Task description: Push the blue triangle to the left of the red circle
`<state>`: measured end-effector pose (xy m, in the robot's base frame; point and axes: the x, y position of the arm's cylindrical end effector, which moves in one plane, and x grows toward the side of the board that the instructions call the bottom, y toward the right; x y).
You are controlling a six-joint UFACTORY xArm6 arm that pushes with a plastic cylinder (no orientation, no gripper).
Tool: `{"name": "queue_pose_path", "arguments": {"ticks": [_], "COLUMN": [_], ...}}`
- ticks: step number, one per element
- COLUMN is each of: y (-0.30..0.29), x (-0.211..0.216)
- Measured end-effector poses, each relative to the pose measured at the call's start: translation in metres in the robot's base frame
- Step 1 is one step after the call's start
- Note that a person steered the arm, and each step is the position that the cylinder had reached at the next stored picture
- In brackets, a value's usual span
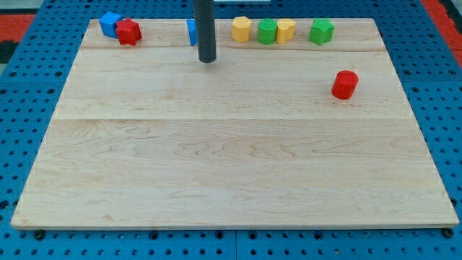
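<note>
A: At the view's top edge of the desk [216, 166], my tip [207, 60] sits just beside the blue triangle [190, 32], on its right and slightly toward the view's bottom. The rod hides most of that block.

B: Pincer state?

A: None fitted; the arm ends in a plain rod, so there is nothing to spread or press together. Not applicable, noted as such.

B: Progress on the task?

A: Judged as barely begun. The blue triangle is in the top row, left of centre. The red circle [345, 84] stands alone toward the view's right, well apart from it and lower on the desk. The goal spot, just left of the red circle, is bare wood.

B: What is left?

A: Essentially the whole push: the triangle must travel right and down. My tip is on the side it should move toward, so I judge it must first go around to the block's far left and top.

B: Appearance of the triangle?

A: Only a narrow blue sliver shows left of the rod; shape cannot be confirmed from this view.

B: Neighbours?

A: Blue block [110, 23] and red block [129, 32] touching at top left; to the right, yellow block [241, 29], green block [268, 32], a second yellow block [286, 29], a second green block [321, 31].
</note>
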<state>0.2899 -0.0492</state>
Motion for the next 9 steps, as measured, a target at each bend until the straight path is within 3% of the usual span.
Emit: {"name": "queue_pose_path", "arguments": {"ticks": [5, 7, 9], "y": [0.015, -0.041, -0.054], "x": [-0.068, -0.076, -0.083]}}
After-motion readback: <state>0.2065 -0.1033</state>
